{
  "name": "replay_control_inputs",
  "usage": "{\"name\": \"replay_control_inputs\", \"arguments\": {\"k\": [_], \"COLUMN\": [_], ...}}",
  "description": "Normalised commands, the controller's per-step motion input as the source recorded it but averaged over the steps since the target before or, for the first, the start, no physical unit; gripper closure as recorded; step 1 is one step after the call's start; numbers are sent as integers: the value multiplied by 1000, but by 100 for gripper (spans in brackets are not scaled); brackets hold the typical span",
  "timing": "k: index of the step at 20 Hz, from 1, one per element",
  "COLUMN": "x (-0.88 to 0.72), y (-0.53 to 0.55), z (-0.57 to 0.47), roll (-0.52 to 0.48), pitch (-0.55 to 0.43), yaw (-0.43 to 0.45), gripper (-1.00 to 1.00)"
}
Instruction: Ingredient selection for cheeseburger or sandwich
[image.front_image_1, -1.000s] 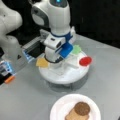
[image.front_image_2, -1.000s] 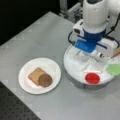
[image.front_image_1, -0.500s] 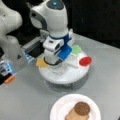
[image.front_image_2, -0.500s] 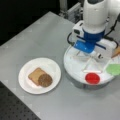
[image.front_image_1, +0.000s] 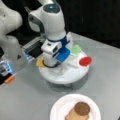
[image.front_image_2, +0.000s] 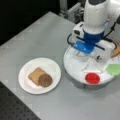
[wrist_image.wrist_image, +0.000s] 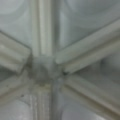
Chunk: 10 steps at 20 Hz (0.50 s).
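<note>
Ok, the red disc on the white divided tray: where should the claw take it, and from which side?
Probably by the rim, coming straight down. The red disc lies flat in an outer compartment of the divided tray, near the edge, so only its thin rim offers opposing faces. Its outer side looks free of the white dividers, with the green leaf piece beside it. The claw itself is in view under the arm over the tray's centre.

A matt grey table top (image.front_image_2: 37, 37) is seen. On it a white divided tray (image.front_image_1: 75, 75) of smooth, plastic-looking finish stands, beside a matt white paper plate (image.front_image_2: 53, 68). Glossy white casing is shown on the arm (image.front_image_1: 53, 22).
</note>
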Motion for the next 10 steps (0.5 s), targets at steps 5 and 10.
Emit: {"name": "replay_control_inputs", "arguments": {"k": [5,10], "x": [-107,-114], "y": [50,56], "z": [-166,-121], "roll": [33,26], "pitch": [-165,-153], "yaw": [71,78], "gripper": [-100,-100]}}
